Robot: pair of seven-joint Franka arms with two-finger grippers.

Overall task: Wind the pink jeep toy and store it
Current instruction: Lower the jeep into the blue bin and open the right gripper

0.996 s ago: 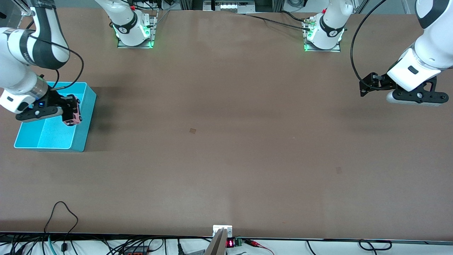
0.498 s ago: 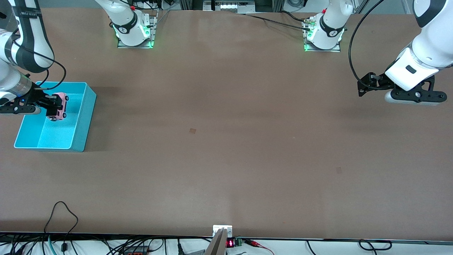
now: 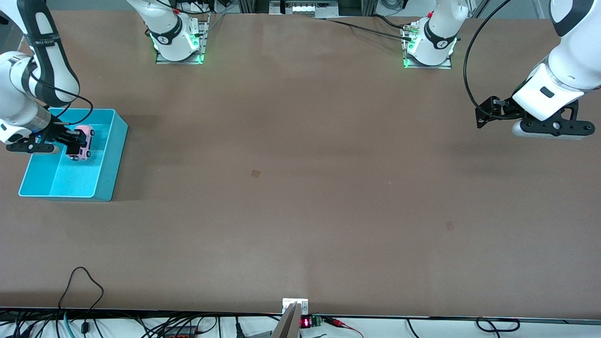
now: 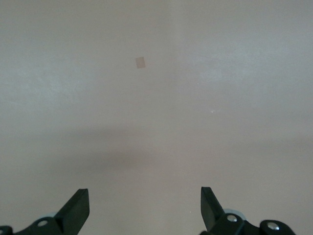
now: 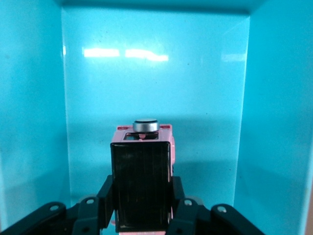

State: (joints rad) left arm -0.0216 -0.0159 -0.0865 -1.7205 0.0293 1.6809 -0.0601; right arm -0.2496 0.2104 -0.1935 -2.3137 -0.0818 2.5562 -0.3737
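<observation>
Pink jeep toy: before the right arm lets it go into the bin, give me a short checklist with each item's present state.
1. right gripper shut on the pink jeep toy: ok.
2. Toy over the turquoise bin, inside its walls: ok.
3. Bin floor under the toy bare in the right wrist view: ok.
4. Toy resting on the bin floor: cannot tell; it looks held above it.
5. left gripper open, waiting over bare table at the left arm's end: ok.
6. Toy wound: cannot tell.
</observation>
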